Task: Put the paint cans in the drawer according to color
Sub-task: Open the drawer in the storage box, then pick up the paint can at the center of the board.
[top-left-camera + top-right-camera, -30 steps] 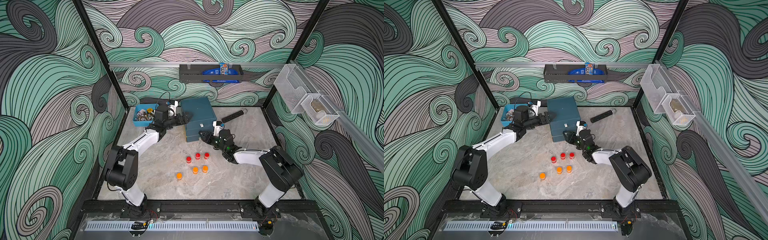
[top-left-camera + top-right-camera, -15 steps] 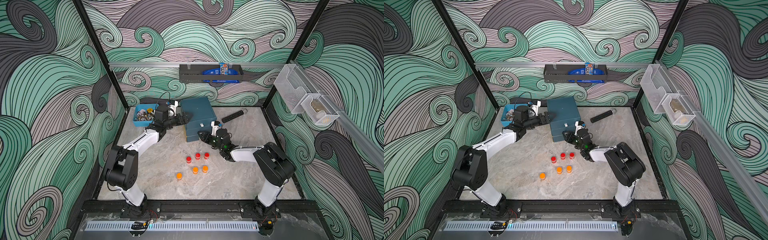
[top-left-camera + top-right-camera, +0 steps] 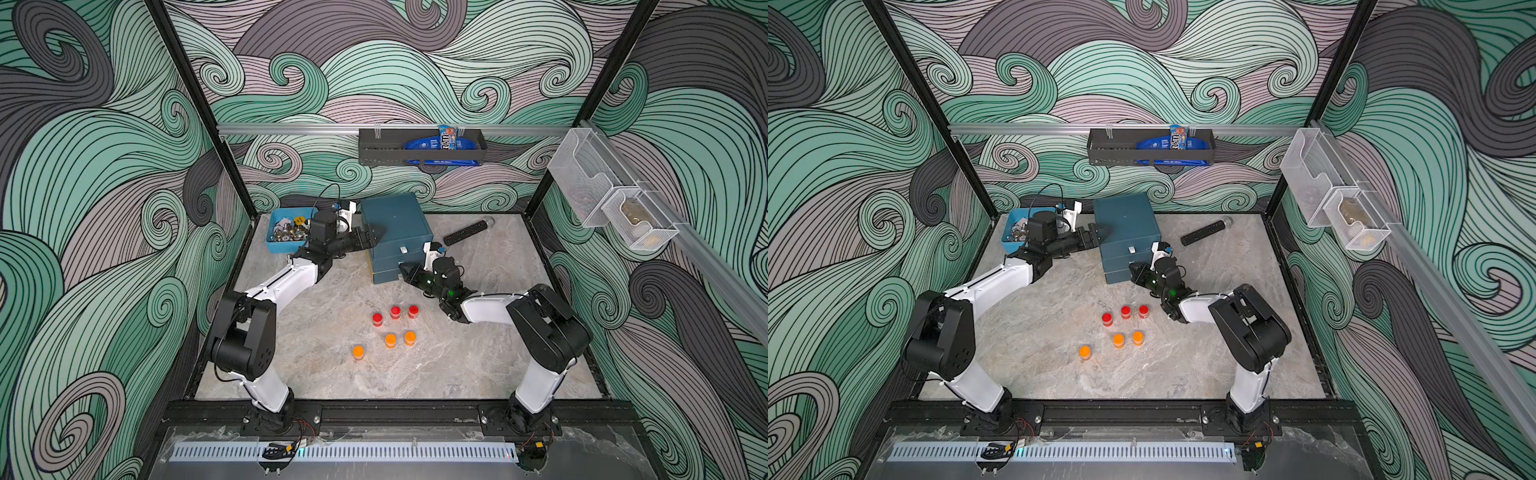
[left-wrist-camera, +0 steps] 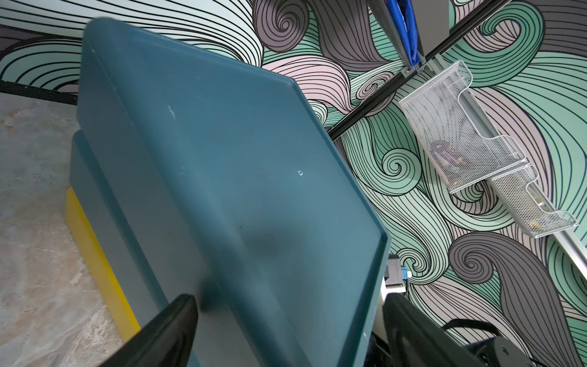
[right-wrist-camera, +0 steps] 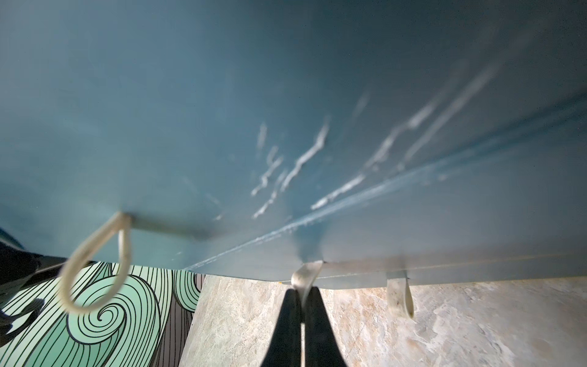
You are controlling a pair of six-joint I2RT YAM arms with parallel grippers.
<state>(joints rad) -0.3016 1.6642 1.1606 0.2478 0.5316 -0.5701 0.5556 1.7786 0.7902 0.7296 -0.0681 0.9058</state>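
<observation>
Teal drawer chest [image 3: 395, 224] sits at the back of the marble table [image 3: 332, 374] in both top views, with a blue bin [image 3: 276, 246] of metal bits near it. Three red paint cans [image 3: 395, 311] and three orange paint cans [image 3: 390, 340] stand loose on the table in front, well apart from the chest. Left gripper [image 3: 371, 236] is at the chest's upper corner, right gripper [image 3: 409, 272] low against the drawer fronts.

Left wrist view: jaws spread wide, one either side of the chest's edge, yellow strip [image 4: 95, 254] showing under the chest.

Right wrist view: fingers [image 5: 286, 327] pinched tight on a white pull tab [image 5: 306, 275], another tab on each side; can't tell which drawer it's on.
</observation>
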